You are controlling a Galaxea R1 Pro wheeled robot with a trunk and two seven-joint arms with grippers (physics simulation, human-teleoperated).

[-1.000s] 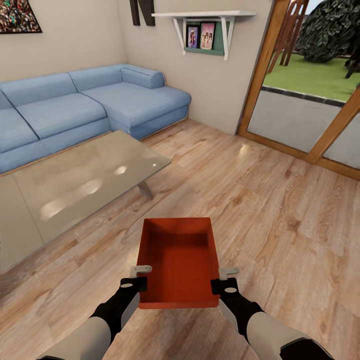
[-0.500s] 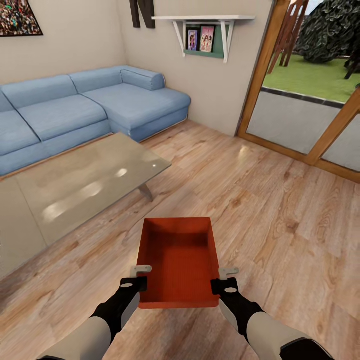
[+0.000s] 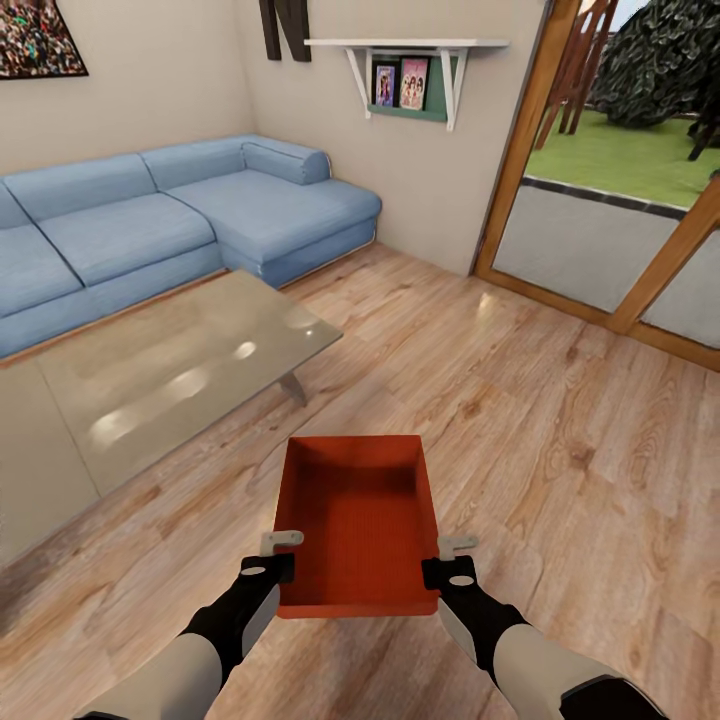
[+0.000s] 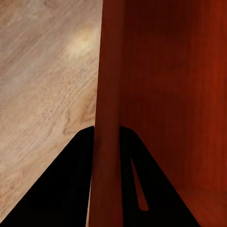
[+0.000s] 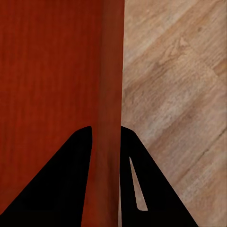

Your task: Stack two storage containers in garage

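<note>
From my head camera I looked down at one orange-red storage container [image 3: 358,520], open side up, carried level in front of me above the light wood plank floor [image 3: 560,440] of the living room. My left gripper [image 3: 277,553] was clamped on the container's left wall near its closer end, and my right gripper [image 3: 448,558] was clamped on the right wall opposite. A glass-topped coffee table [image 3: 160,375] stood ahead to my left, with a blue sofa [image 3: 180,215] behind it along the beige wall. A white wall shelf [image 3: 405,45] carried framed pictures, and wood-framed glass doors [image 3: 620,230] showed grass outside on my right.

Through my left wrist camera, the container's wall [image 4: 108,118] ran straight between my two dark fingers [image 4: 61,184], one on the outside, one inside the box, with plank flooring beyond.

My right wrist camera showed the same: the container's wall [image 5: 108,109] pinched between my fingers [image 5: 52,184], wood planks beside it.
</note>
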